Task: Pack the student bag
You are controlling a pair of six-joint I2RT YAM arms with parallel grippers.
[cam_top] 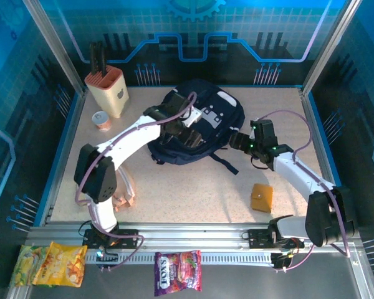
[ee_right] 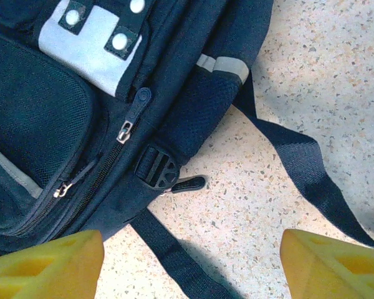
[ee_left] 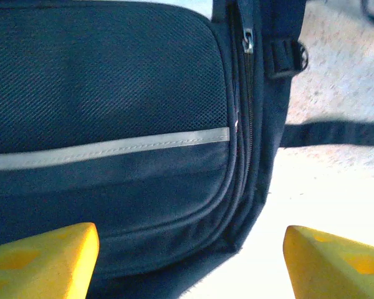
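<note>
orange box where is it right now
In the top view the orange box sits on the table's right side, just beside the right arm, nearer the bases than the student bag.

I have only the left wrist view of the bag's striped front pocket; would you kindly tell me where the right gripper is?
Observer: The right gripper is open, above the right edge of the student bag, near a black buckle. It holds nothing.
Operator: Thank you. Is there anything on the table outside the bag?
Observer: Yes, an orange box lies on the table, to the bag's right and apart from it.
Operator: And on the other side?
Observer: A knife block stands in the far left corner, with a small round container just in front of it.
</note>
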